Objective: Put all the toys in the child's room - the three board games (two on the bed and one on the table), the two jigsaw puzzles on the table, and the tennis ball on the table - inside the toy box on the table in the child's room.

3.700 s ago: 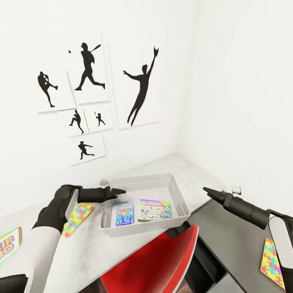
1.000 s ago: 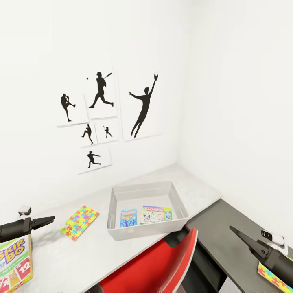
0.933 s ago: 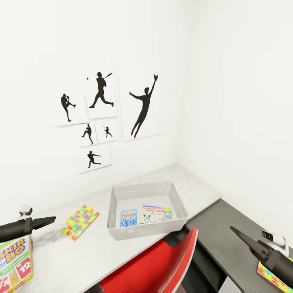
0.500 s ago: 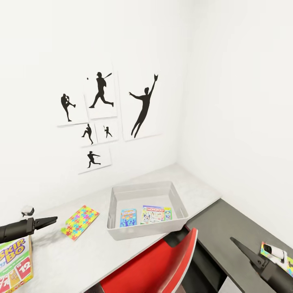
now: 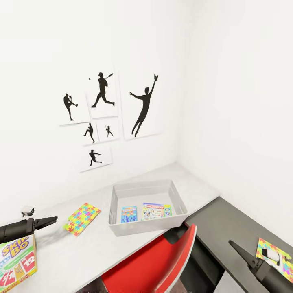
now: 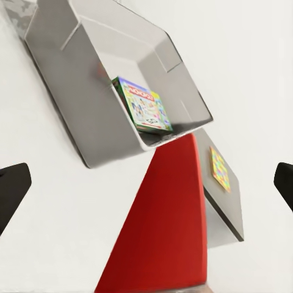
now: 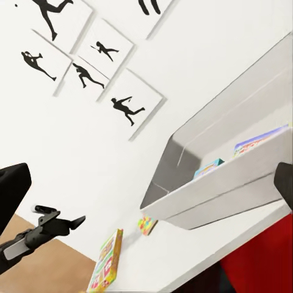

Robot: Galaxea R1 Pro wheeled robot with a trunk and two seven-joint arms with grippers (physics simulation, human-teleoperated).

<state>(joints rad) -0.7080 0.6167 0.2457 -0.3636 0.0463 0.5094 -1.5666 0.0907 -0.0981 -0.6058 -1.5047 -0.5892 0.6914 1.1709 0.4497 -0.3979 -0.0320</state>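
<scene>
Far left: Skip-Bo box lying flat at the desk edge. Just above it, left gripper hovering over the desk, holding nothing; head view showing fingers nearly together, wrist view showing them at both frame edges, so width cannot be told. Puzzle lying flat on the desk between gripper and bin. Grey bin sitting mid-desk, holding a blue game box and a Monopoly box side by side on its floor. Red chair back standing in front of the bin. Right gripper hanging over the dark side unit, empty, opening likewise unclear. Second puzzle lying on that unit, far right.
</scene>
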